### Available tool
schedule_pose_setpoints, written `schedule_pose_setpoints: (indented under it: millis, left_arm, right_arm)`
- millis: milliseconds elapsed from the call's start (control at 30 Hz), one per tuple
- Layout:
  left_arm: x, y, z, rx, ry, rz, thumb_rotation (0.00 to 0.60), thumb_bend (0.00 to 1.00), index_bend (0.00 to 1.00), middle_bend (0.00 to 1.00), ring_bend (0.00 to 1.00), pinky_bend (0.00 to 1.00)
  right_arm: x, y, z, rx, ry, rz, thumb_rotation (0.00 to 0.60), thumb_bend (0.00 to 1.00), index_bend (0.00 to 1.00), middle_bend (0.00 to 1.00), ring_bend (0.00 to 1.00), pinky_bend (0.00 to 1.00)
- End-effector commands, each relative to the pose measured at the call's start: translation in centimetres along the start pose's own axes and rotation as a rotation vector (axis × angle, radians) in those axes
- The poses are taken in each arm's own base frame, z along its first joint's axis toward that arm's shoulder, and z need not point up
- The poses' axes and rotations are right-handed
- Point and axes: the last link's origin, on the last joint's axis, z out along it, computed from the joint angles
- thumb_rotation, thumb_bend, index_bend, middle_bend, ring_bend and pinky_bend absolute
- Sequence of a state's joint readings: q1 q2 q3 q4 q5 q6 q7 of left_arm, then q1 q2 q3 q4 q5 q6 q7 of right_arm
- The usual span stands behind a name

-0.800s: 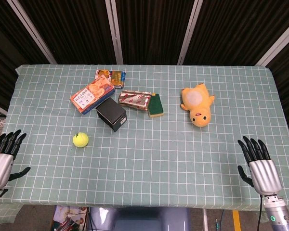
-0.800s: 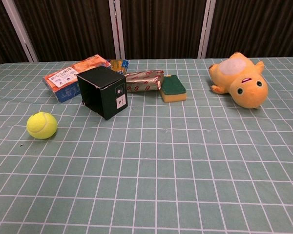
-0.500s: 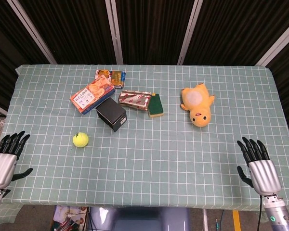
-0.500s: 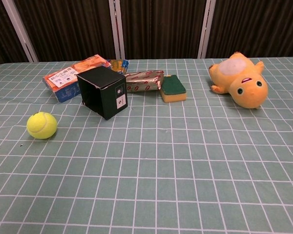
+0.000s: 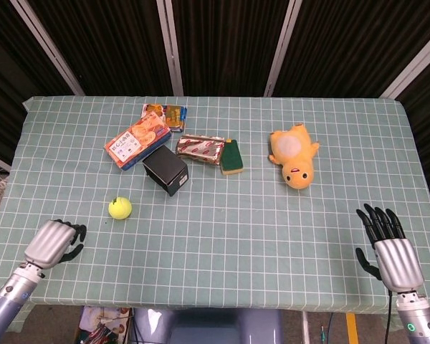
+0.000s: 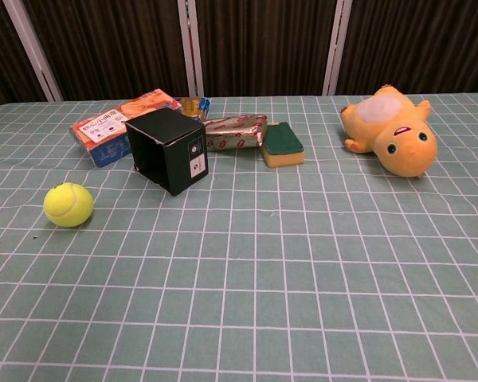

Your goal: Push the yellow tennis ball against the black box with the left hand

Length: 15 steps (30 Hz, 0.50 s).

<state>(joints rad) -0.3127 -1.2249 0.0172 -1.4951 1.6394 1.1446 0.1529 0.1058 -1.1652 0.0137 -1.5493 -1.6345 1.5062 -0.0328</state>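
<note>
The yellow tennis ball (image 5: 120, 208) (image 6: 68, 204) lies on the checked green tablecloth, a short way to the front left of the black box (image 5: 165, 170) (image 6: 169, 150), with a gap between them. My left hand (image 5: 54, 242) hovers over the front left part of the table, to the left of the ball and nearer me. Its back faces up, its dark fingers (image 5: 76, 238) point toward the ball, and it holds nothing. My right hand (image 5: 390, 251) sits at the front right edge, fingers spread and empty. The chest view shows neither hand.
Behind the black box lie an orange cracker box (image 5: 137, 140), a small yellow packet (image 5: 165, 115), a red and silver wrapped pack (image 5: 201, 148) and a green and yellow sponge (image 5: 233, 158). A yellow plush toy (image 5: 294, 155) lies further right.
My left hand has swung in from the table's left edge toward the ball and turned, so its fingers now point right. The right hand stayed in place. Ball and box have not moved.
</note>
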Motion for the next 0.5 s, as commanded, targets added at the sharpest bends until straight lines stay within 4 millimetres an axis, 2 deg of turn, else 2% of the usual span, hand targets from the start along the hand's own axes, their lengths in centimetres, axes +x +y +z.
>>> schedule_pose_setpoints:
  millis: [33,267,500]
  left_arm:
    - [-0.4,1.8,2.7,-0.085,-0.076,0.128,0.6,0.33,0.58,0.67,0.65,0.64]
    - [-1.6,2.0,4.9,-0.089,-0.147,0.245,0.6,0.33,0.56,0.63,0.63,0.63]
    - [-1.9,2.5,6.9,-0.075,-0.163,0.296,0.6,0.33,0.56,0.63,0.62,0.63]
  right_arm:
    - [0.1,0.1,0.0,-0.003,0.001,0.007,0.6,0.44,0.0,0.0,0.0,0.0]
    - [0.9,0.7,-0.2,-0.016,0.021,0.027,0.6,0.44,0.0,0.0,0.0,0.0]
    - [1.4,1.3,-0.2,-0.028,0.035,0.045,0.6,0.44,0.0,0.0,0.0,0.0]
